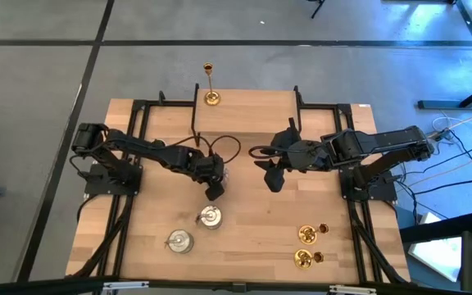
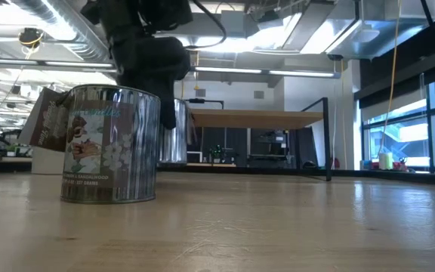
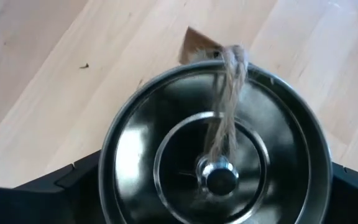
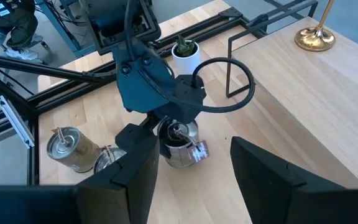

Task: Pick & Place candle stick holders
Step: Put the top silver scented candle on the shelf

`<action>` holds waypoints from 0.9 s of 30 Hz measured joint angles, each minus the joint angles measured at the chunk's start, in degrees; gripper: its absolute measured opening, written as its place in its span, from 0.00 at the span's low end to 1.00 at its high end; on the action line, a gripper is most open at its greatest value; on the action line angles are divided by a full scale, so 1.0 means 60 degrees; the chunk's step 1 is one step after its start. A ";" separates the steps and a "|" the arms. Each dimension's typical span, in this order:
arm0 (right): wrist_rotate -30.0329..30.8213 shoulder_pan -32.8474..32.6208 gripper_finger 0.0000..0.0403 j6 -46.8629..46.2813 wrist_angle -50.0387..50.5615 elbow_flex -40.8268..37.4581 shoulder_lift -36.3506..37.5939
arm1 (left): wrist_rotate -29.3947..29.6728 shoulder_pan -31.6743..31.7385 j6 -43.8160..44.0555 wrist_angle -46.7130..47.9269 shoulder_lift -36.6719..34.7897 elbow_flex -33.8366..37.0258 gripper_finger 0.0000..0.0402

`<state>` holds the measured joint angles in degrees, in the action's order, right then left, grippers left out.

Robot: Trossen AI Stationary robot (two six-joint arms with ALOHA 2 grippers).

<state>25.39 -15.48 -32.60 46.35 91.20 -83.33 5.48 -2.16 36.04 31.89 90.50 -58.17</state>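
The left gripper hung over the middle of the desk, pointing straight down on a silver holder. Its jaws stood wide apart, one on each side of the holder's rim, with no sign that they had closed on it. The holder sat upright on the desk directly beneath and between those jaws, a twine loop and a paper tag trailing from its top. Two more silver holders stood just beyond the jaws toward the desk's near edge, close to each other. A tall brass holder stood upright well away from both grippers, at the far edge.

The right gripper waited near the left one but well above it. Its jaws were partly apart with nothing between them. Two brass holders lay some way from those jaws, toward the near right corner.

The step in hand looked like the grasp of the first silver holder, with the placing not yet begun. The next move probably called for the left jaws to drop lower around the wall, keeping clear of the twine. They would then need to close squarely, so that the smooth round body neither tipped nor slid out.
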 joint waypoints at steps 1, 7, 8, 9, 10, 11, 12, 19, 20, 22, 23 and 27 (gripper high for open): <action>0.0000 0.0002 0.51 0.0000 0.0000 0.0000 0.0000 | 0.0003 0.0030 -0.0046 -0.0020 0.0000 0.0000 0.95; 0.0000 0.0002 0.51 -0.0034 -0.0004 0.0000 0.0000 | 0.0238 0.0194 -0.0284 0.0000 0.0042 0.0000 0.95; -0.0001 -0.0002 0.51 -0.0046 -0.0004 0.0000 0.0000 | 0.0312 0.0201 -0.0291 -0.0002 0.0073 0.0000 0.95; -0.0002 -0.0010 0.51 -0.0069 -0.0004 0.0000 0.0000 | 0.0363 0.0201 -0.0295 0.0050 0.0091 0.0004 0.95; -0.0002 -0.0030 0.51 -0.0073 -0.0004 0.0000 0.0000 | 0.0397 0.0198 -0.0313 0.0114 0.0091 0.0007 0.95; 0.0000 -0.0053 0.51 -0.0073 -0.0004 0.0000 0.0000 | 0.0426 0.0198 -0.0323 0.0122 0.0091 0.0007 0.95; 0.0000 -0.0071 0.51 -0.0073 -0.0007 0.0000 0.0000 | 0.0426 0.0198 -0.0319 0.0115 0.0091 0.0007 0.95; 0.0051 -0.0126 0.51 -0.0102 -0.0030 0.0000 0.0000 | 0.0433 0.0190 -0.0501 0.0266 0.0091 0.0007 0.96; 0.0055 -0.0126 0.51 -0.0106 -0.0033 0.0000 0.0000 | 0.0433 0.0190 -0.0502 0.0268 0.0091 0.0007 0.96; 0.0055 -0.0126 0.51 -0.0106 -0.0033 0.0000 0.0000 | 0.0433 0.0190 -0.0524 0.0264 0.0091 0.0007 0.96; 0.0055 -0.0126 0.51 -0.0106 -0.0036 0.0000 0.0000 | 0.0446 0.0190 -0.0560 0.0269 0.0091 0.0007 0.96; 0.0056 -0.0126 0.51 -0.0182 -0.0040 0.0000 0.0000 | 0.0549 0.0187 -0.0553 0.0289 0.0091 0.0007 0.96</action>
<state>25.72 -16.23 -33.69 46.11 91.20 -83.33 8.77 -1.04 32.73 33.62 91.05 -58.13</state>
